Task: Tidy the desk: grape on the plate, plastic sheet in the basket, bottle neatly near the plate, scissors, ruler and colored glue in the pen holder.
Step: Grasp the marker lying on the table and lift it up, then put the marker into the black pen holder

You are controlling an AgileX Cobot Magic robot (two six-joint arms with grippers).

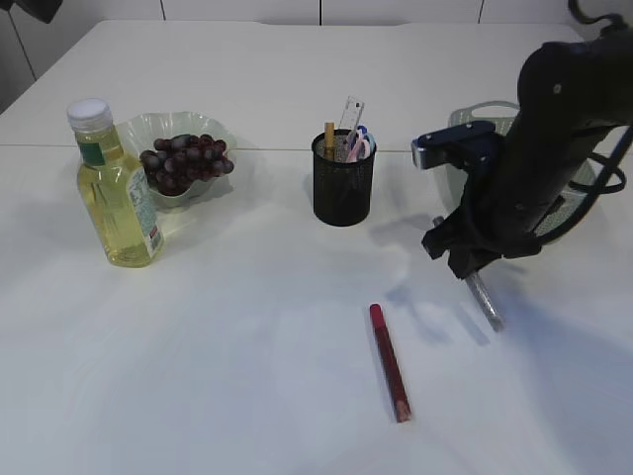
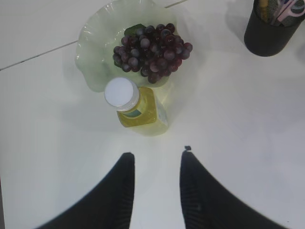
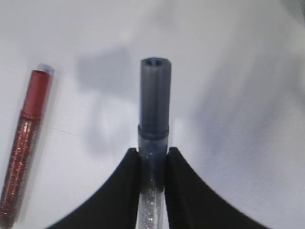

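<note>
Right of the black mesh pen holder (image 1: 343, 185), the right pincer (image 3: 152, 164) is gripping a silver glitter glue tube with a grey cap (image 3: 154, 107), lifted off the white counter (image 1: 247, 376). Before the holder, a red glitter glue tube (image 1: 389, 362) is lying, awaiting collection. Grapes, bottle, scissors and ruler are looking placed. The left pincer (image 2: 156, 164) is hanging half-open, empty.

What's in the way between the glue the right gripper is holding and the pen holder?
Nothing visible. The silver glue hangs in the right gripper; bare table lies between it and the pen holder.
</note>
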